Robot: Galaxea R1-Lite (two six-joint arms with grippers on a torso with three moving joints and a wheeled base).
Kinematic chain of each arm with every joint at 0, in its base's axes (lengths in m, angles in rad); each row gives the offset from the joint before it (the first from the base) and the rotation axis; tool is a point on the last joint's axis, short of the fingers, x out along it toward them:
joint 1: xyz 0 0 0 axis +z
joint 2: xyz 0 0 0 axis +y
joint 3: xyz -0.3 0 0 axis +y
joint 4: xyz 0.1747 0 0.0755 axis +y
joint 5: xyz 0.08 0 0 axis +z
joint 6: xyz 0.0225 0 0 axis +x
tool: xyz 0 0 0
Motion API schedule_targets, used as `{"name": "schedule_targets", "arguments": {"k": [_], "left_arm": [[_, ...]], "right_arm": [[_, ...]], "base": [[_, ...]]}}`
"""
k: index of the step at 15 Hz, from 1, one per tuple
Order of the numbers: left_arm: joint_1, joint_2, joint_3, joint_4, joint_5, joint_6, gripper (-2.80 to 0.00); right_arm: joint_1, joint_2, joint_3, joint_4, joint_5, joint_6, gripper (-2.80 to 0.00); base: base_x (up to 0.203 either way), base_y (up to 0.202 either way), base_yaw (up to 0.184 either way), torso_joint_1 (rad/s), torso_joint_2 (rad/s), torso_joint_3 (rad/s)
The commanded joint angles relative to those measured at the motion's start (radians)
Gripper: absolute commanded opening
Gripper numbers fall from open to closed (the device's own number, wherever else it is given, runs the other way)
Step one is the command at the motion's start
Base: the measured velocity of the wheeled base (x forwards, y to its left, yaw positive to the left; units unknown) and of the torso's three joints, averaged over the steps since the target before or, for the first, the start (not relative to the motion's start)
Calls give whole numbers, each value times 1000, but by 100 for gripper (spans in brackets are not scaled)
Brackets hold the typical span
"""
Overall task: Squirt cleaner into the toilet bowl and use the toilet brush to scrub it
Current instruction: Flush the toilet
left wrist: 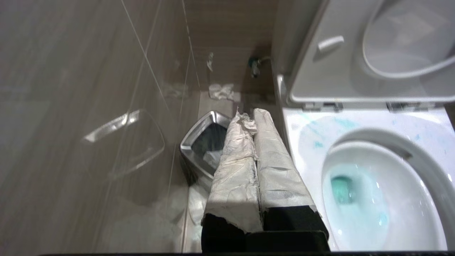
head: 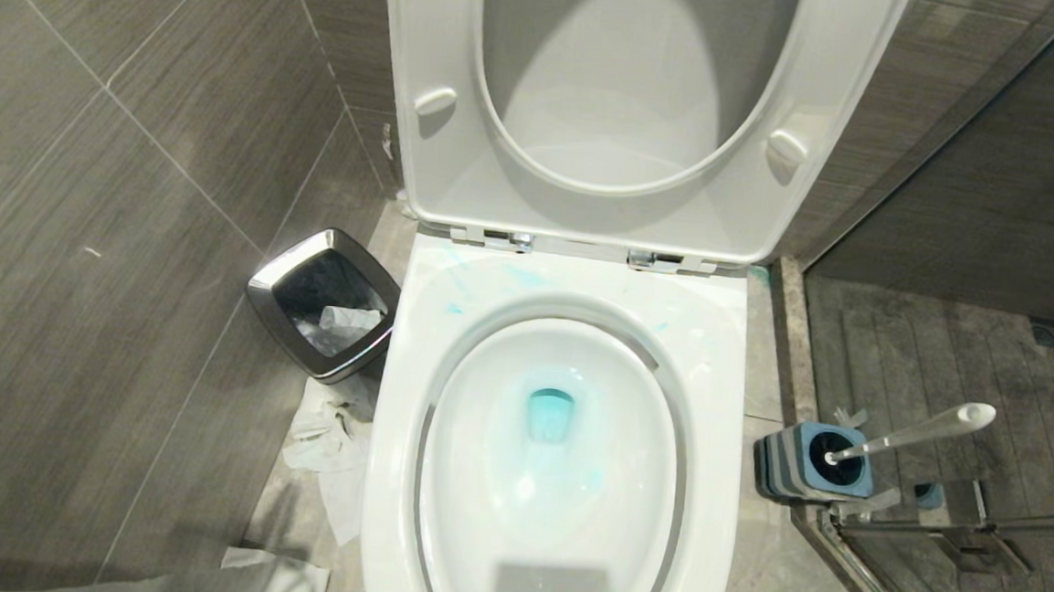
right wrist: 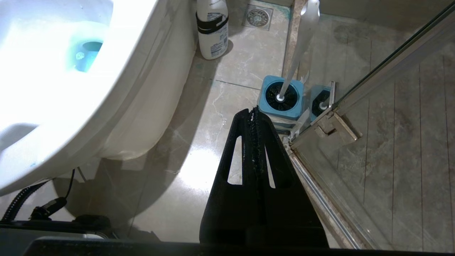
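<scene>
With both arms outside the head view, we read each pincer from its own wrist camera. Our left pincer [left wrist: 249, 121], fingers wrapped in white paper, is fully closed and holds nothing; it hangs between the chrome-rimmed bin [left wrist: 199, 142] and the toilet bowl [head: 724, 363]. Our right pincer [right wrist: 253, 113] is likewise closed and empty, poised above the floor just short of the blue holder [right wrist: 281, 96].

The cleaner [head: 549, 414] already tints the basin turquoise, with streaks on the rear rim. The toilet brush [head: 926, 430] stands tilted in its holder to the right of the bowl, hard against the glass door frame [right wrist: 325, 124].

Risks, in our judgement:
- A closed pincer cannot take the handle; it must open first.
- The slim, slanted handle may slip or tip the light holder.
- An approach from the door side may strike the frame.
</scene>
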Motion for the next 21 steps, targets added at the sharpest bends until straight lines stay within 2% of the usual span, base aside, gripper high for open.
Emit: {"name": "schedule_targets", "arguments": {"k": [1, 7, 11, 13, 15, 16, 17, 21], "left_arm": [[-1, 165, -121, -7, -1, 0, -280], [-8, 460, -434, -35, -39, 0, -280], [-69, 752, -723, -82, -36, 8, -280], [-86, 843, -823, -91, -30, 11, -280], [-76, 896, -854, -84, -19, 14, -280], [-51, 914, -862, -72, 19, 29, -280], [-36, 919, -862, -53, 31, 54, -280], [-23, 947, -868, -47, 30, 57, -280]], "right_arm": [[1, 0, 12, 0, 1, -1, -280], [1, 0, 12, 0, 1, -1, -280], [1, 0, 12, 0, 1, -1, -280], [1, -2, 12, 0, 1, -1, -280], [1, 0, 12, 0, 1, -1, -280], [1, 0, 12, 0, 1, -1, -280], [1, 0, 12, 0, 1, -1, -280], [1, -2, 12, 0, 1, -1, -280]], "base": [[0, 0, 0, 0, 0, 0], [0, 0, 0, 0, 0, 0], [0, 0, 0, 0, 0, 0], [0, 0, 0, 0, 0, 0], [0, 0, 0, 0, 0, 0], [0, 0, 0, 0, 0, 0], [0, 0, 0, 0, 0, 0], [0, 0, 0, 0, 0, 0]]}}
